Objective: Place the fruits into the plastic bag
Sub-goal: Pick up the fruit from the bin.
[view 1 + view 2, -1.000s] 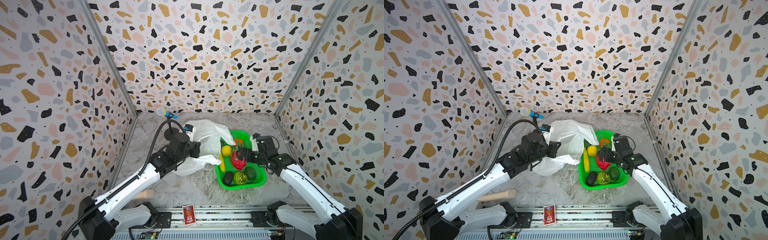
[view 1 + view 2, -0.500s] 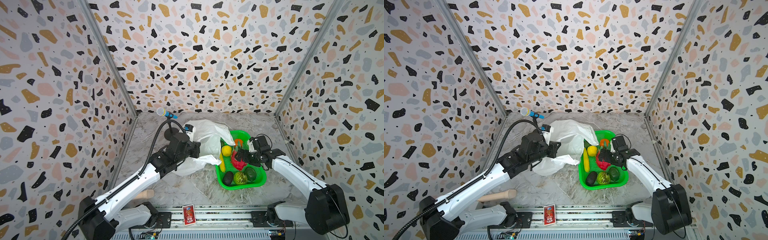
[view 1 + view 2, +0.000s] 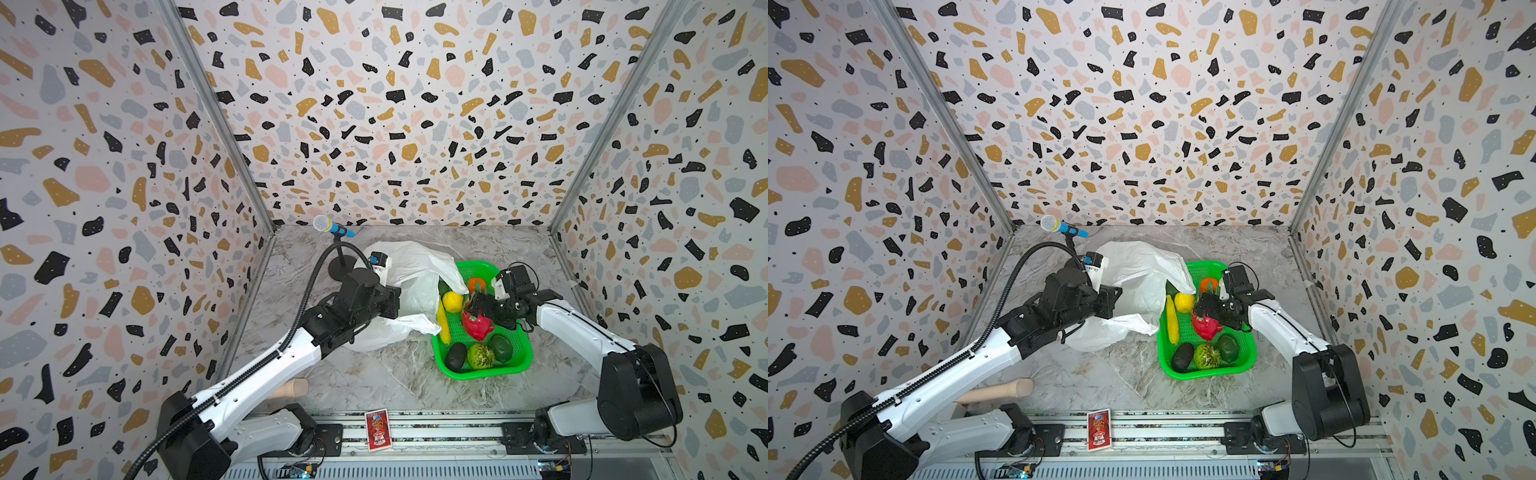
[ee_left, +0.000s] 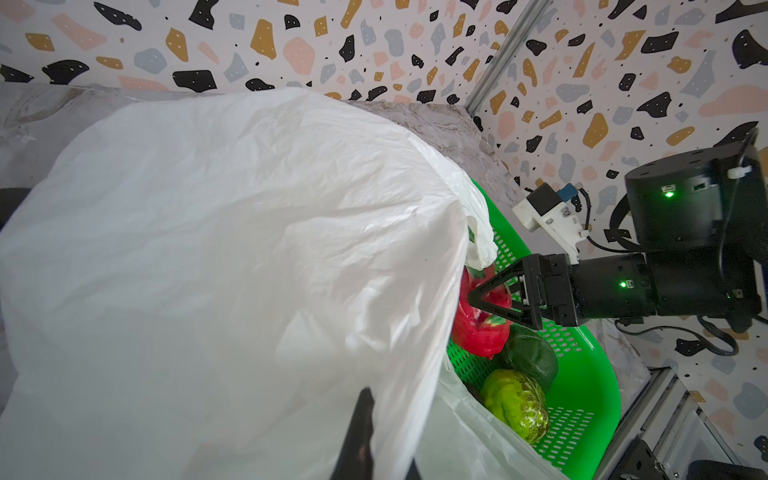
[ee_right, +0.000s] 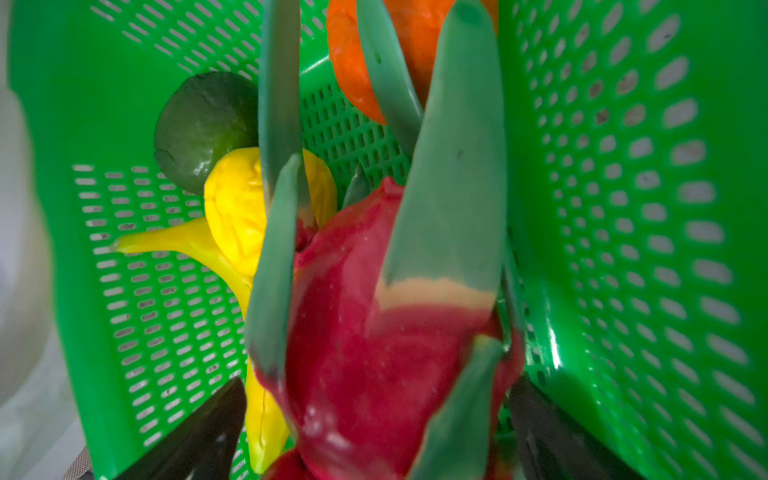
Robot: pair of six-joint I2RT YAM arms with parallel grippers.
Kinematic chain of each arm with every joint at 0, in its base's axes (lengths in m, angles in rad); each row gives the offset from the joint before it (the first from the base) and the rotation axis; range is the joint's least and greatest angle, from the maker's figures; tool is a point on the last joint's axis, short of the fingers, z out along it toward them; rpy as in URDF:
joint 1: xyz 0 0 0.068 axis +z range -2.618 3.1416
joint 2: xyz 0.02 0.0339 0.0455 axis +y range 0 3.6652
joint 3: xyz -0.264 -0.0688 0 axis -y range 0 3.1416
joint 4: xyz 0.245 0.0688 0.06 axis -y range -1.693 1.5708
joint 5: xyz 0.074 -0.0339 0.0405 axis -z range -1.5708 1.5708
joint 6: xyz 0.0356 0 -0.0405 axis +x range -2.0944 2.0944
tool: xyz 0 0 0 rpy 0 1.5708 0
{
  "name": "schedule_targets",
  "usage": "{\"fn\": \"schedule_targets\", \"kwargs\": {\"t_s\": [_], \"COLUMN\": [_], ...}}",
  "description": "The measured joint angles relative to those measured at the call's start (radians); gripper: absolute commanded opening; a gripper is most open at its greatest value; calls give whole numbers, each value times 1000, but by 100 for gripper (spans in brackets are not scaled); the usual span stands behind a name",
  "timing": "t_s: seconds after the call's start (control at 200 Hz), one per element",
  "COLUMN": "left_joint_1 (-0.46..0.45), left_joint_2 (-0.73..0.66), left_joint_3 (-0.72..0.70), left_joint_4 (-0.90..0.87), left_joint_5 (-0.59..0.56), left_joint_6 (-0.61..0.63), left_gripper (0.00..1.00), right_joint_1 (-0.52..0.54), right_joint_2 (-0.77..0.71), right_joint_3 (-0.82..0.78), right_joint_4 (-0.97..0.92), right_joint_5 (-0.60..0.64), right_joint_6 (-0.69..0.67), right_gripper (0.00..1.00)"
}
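My left gripper (image 3: pixel 397 305) is clenched on the plastic bag (image 3: pixel 415 266), lifting its rim so the mouth faces the green tray (image 3: pixel 525 361) — my right gripper (image 3: pixel 477 306), jaws spread, straddles the dragon fruit (image 3: pixel 478 326) lying there, ready to close.

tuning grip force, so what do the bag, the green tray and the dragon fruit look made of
The bag: thin plastic film, white and translucent with a soft sheen; it crinkles and drapes. The tray: rigid moulded plastic, glossy green, pierced with rows of slots. The dragon fruit: likely soft rubbery plastic, matte red paint with dull green leaves; foam or vinyl, cannot tell.
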Motion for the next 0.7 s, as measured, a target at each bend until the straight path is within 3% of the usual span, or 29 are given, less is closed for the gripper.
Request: {"fn": "schedule_targets", "kwargs": {"t_s": [0.42, 0.696], "left_joint_1": [0, 0], "left_joint_2": [2, 2], "left_joint_3": [-8, -8], "left_joint_4": [10, 10], "left_joint_5": [3, 3], "left_joint_6": [4, 7], "left_gripper": [0, 0], "right_joint_1": [149, 148], "right_joint_2": [100, 112], "right_joint_3": [-1, -22], "right_joint_4": [141, 282], "right_joint_5": [251, 231], "right_joint_6": [106, 93], "right_gripper": [100, 57]}}
